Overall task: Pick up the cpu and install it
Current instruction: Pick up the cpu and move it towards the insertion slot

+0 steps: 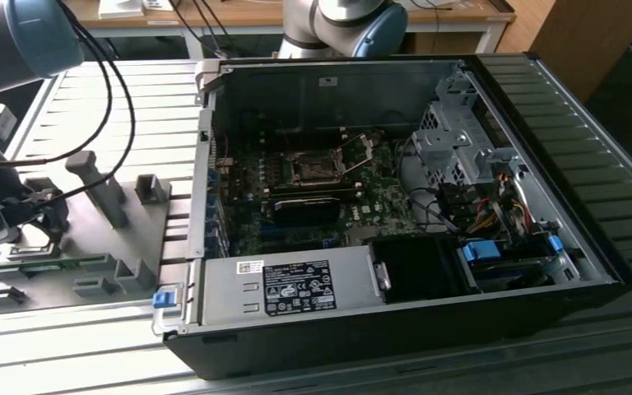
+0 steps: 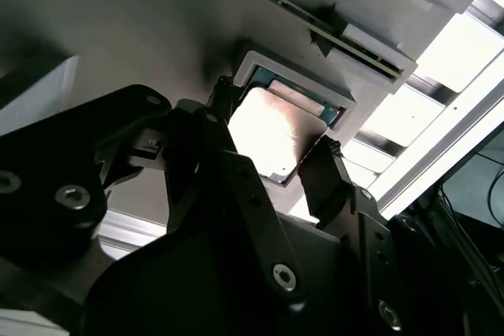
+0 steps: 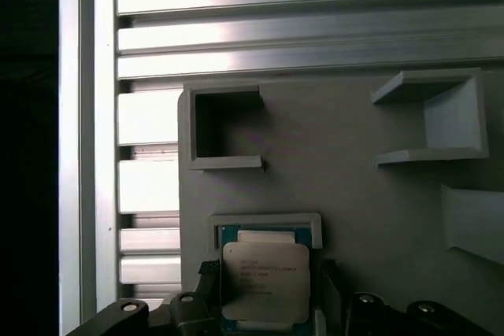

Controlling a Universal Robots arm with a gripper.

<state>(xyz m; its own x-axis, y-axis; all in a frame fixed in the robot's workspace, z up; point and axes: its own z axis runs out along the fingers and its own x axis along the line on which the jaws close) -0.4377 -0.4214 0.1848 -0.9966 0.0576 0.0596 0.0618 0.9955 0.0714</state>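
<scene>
First wrist view, cpu (image 3: 264, 281) face-up, maybe level

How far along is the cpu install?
Done: nothing yet. The motherboard socket in the exterior view looks empty. In hand: the gripper is at the cpu, which lies in its grey fixture pocket; whether it is gripped is unclear. Left: the lift and the install itself.

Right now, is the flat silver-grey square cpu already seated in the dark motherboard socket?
No, the cpu lies in a recess of the grey plastic fixture.
</scene>
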